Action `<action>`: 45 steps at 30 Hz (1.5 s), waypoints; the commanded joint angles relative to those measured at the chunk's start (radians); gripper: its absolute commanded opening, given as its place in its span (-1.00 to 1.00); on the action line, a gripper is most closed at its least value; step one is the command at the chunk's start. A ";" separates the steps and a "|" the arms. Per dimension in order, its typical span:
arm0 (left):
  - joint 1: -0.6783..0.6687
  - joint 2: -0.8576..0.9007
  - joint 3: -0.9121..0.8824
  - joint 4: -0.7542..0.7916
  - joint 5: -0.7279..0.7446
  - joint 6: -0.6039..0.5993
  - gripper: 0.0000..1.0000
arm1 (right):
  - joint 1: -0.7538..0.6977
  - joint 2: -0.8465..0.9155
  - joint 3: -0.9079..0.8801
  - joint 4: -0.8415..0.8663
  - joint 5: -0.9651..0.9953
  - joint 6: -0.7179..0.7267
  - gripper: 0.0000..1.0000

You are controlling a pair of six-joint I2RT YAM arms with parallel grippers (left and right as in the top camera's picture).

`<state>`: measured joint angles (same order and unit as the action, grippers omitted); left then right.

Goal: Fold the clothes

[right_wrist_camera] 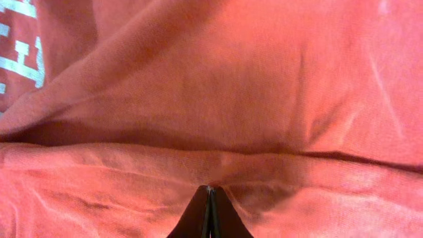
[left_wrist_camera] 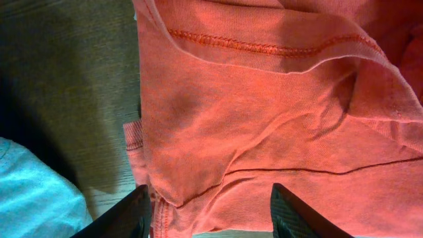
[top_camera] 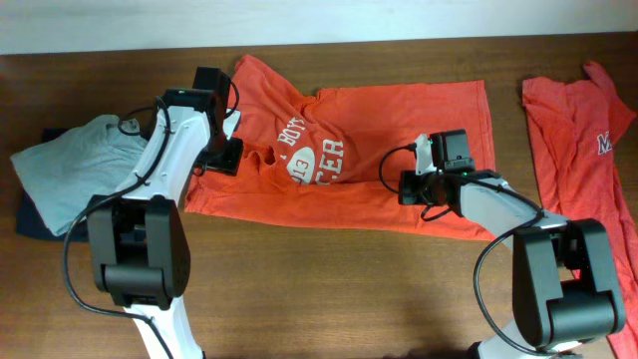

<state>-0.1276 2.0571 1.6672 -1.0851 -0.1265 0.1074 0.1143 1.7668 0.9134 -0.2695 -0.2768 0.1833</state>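
An orange-red T-shirt (top_camera: 399, 120) with white chest lettering lies crumpled across the middle of the table. My left gripper (top_camera: 231, 152) is open over the shirt's left edge. In the left wrist view its fingers (left_wrist_camera: 211, 215) straddle a bunched seam of the shirt (left_wrist_camera: 264, 119), several centimetres above the cloth. My right gripper (top_camera: 399, 185) is shut low on the shirt's lower middle. In the right wrist view its fingertips (right_wrist_camera: 210, 196) pinch a fold of the fabric (right_wrist_camera: 231, 99), which puckers at the tips. A second orange-red T-shirt (top_camera: 573, 130) lies at the far right.
A grey-teal garment (top_camera: 75, 160) lies on a dark navy one (top_camera: 30, 221) at the table's left, and shows in the left wrist view (left_wrist_camera: 33, 198). Bare brown wood (top_camera: 349, 289) runs along the front. The table's far edge (top_camera: 399, 40) meets a white wall.
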 commanded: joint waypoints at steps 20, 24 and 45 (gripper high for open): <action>0.148 -0.013 0.071 -0.224 -0.051 -0.043 0.45 | -0.208 -0.090 0.462 -0.676 -0.090 0.009 -0.19; 0.264 -0.013 0.066 -0.240 0.211 0.019 0.41 | -0.235 -0.120 0.481 -0.794 -0.093 0.009 -0.11; 0.286 -0.013 -0.203 0.034 0.340 0.066 -0.13 | -0.236 -0.018 0.470 -0.930 -0.087 0.043 0.69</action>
<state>0.1635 2.0571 1.4979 -1.0882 0.1955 0.1654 -0.1181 1.6978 1.3792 -1.1973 -0.3603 0.2111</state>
